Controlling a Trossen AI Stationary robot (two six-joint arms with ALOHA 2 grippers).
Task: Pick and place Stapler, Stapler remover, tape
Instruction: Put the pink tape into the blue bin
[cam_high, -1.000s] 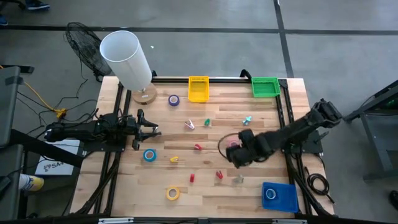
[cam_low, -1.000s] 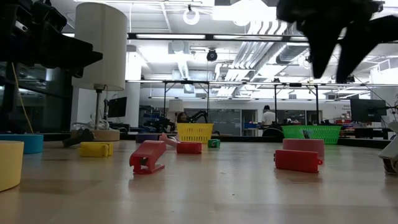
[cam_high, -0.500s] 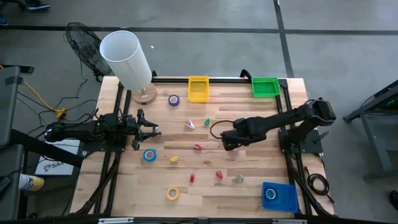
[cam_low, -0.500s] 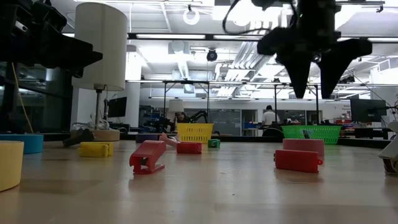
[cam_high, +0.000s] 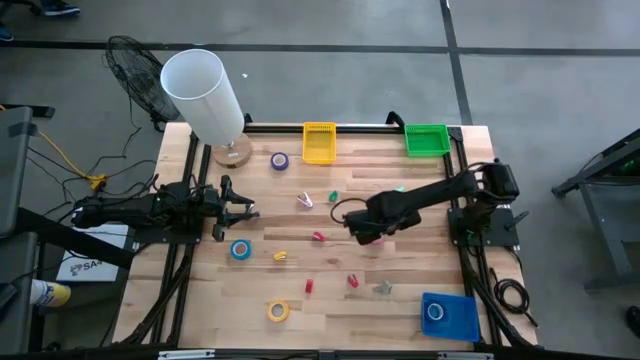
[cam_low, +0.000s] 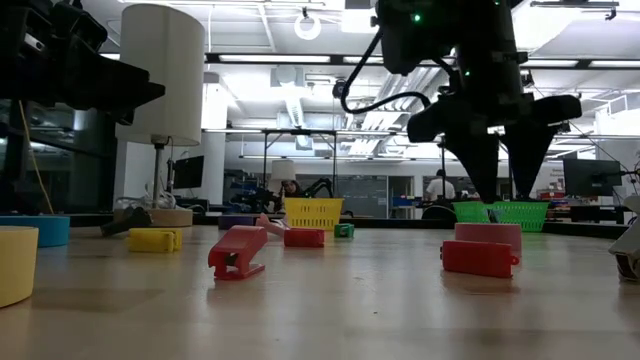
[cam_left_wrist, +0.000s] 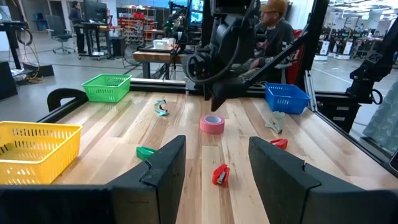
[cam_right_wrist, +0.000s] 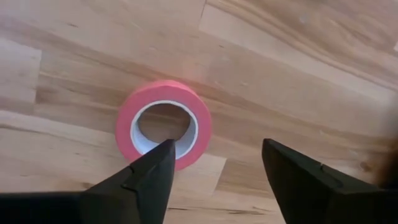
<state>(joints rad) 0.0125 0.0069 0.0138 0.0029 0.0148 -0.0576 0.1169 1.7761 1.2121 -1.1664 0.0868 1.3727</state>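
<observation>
A pink tape roll (cam_right_wrist: 163, 132) lies flat on the wooden table, near its middle. My right gripper (cam_right_wrist: 217, 171) hangs open just above it, pointing down. One finger (cam_right_wrist: 140, 177) is over the roll's edge and the other stands off to its side. The left wrist view shows the same gripper (cam_left_wrist: 217, 99) above the roll (cam_left_wrist: 212, 124), clear of it. In the low view the roll (cam_low: 488, 231) sits behind a red stapler (cam_low: 478, 258). At the table's left edge, my left gripper (cam_high: 245, 208) waits level and open. Blue (cam_high: 240, 250), yellow (cam_high: 278, 311) and purple (cam_high: 280, 160) tape rolls lie flat on the table.
Yellow (cam_high: 319, 142) and green (cam_high: 426, 139) baskets stand at the far edge, and a blue bin (cam_high: 455, 322) holding a tape roll at the near right. Small red staplers (cam_high: 318, 237), a yellow one (cam_high: 281, 257) and removers are scattered mid-table. A white lamp (cam_high: 205, 95) stands far left.
My right gripper has shifted a little toward the table's far edge. It has come down over the pink tape and tipped until its fingers point straight down. The tape has not moved.
</observation>
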